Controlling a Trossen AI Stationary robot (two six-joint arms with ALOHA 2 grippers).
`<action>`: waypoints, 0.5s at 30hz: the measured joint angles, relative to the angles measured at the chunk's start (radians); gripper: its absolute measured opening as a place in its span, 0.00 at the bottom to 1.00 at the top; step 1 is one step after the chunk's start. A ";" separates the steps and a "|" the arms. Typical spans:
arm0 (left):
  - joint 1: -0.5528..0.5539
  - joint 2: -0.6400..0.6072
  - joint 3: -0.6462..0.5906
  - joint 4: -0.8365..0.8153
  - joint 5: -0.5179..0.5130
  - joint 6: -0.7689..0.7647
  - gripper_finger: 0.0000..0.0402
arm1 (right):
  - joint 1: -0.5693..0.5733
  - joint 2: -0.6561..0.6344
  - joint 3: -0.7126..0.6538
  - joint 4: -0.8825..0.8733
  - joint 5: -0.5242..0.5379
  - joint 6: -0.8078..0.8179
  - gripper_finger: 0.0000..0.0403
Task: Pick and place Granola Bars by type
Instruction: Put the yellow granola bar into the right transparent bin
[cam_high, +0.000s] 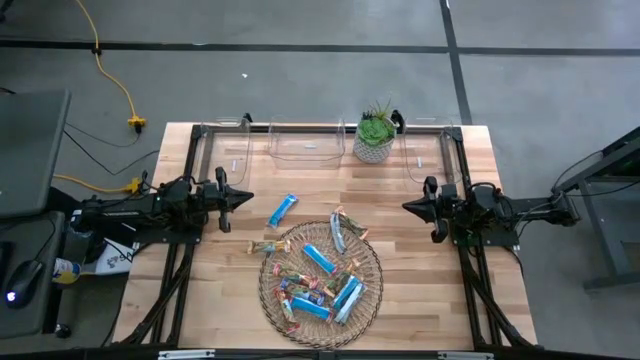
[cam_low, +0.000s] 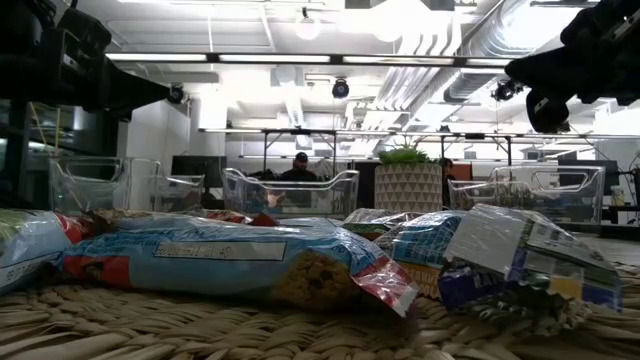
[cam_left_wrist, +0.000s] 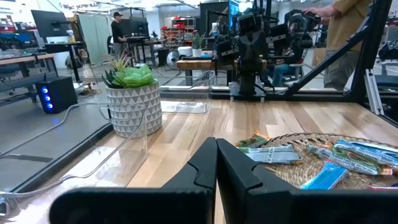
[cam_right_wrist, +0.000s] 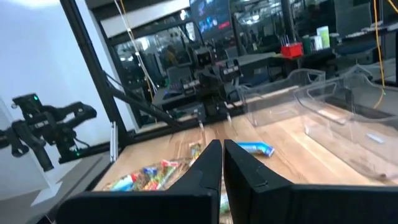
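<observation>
1. From above, the high view alone shows the whole table (cam_high: 420, 260): the basket (cam_high: 372, 285) sits at the near middle, with most bars (cam_high: 318, 282) piled inside it.
2. One blue bar (cam_high: 283, 210) lies on the wood just beyond the basket, apart from the pile, and a tan bar (cam_high: 268, 246) lies at the basket's rim on the left side.
3. Clear bins (cam_high: 306, 143) line the far edge, with a plant (cam_high: 375, 136) standing between them.
4. Only the low view gives the wrappers close up: a blue and white wrapper (cam_low: 215, 258) with a red end, crinkled foil, and a silvery-blue one (cam_low: 530, 258) beside it, all on woven wicker.
5. Left gripper (cam_high: 244, 197) hangs over the table's left part, away from the bars; the left wrist view shows its fingers (cam_left_wrist: 205, 165) pressed together on nothing.
6. Right gripper (cam_high: 408, 205) hangs over the right part, fingers (cam_right_wrist: 210, 163) likewise closed and empty.
7. People show in the room behind, in the wrist and low views only.
</observation>
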 joint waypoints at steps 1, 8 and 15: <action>0.000 0.000 0.000 0.000 0.000 0.000 0.01 | 0.000 0.000 0.000 0.006 0.000 0.000 0.00; 0.000 0.000 0.000 0.000 0.000 0.000 0.01 | 0.000 0.000 0.000 0.052 -0.018 0.026 0.00; 0.000 0.000 0.000 0.000 0.000 0.000 0.01 | 0.000 0.000 0.018 0.103 -0.017 0.020 0.00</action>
